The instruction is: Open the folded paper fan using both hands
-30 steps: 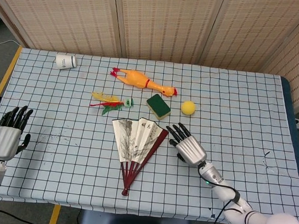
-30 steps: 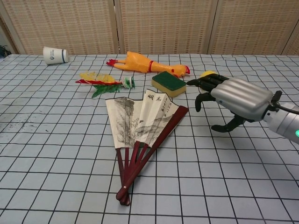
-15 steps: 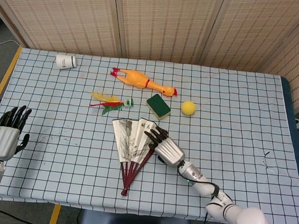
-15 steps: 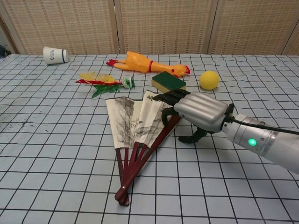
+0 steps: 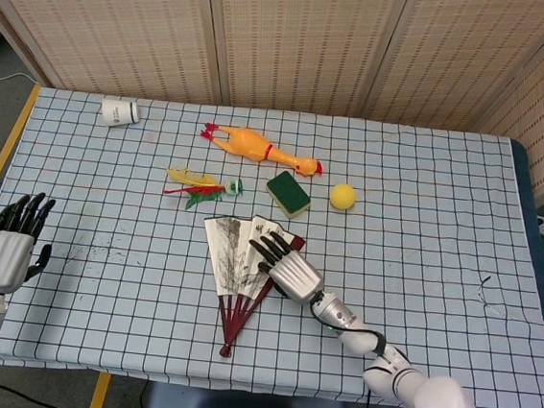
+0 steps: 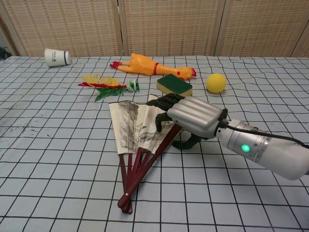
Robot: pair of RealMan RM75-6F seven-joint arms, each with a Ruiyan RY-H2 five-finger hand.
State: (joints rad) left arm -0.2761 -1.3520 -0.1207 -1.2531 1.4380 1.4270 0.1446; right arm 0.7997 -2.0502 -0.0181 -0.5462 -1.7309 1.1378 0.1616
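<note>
Right hand (image 6: 193,117) slid further over paper fan (image 5: 238,259), spread fingers (image 6: 161,102) resting on its leaves, holding nothing

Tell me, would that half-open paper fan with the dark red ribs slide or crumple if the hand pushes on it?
The half-open paper fan with dark red ribs lies flat on the checked cloth, so it probably slides or swivels easily. Its pleated paper looks thin and may crease under the right hand over it. The ribs seem stiff, joined at one pivot, so pushing one side likely spreads it.
</note>
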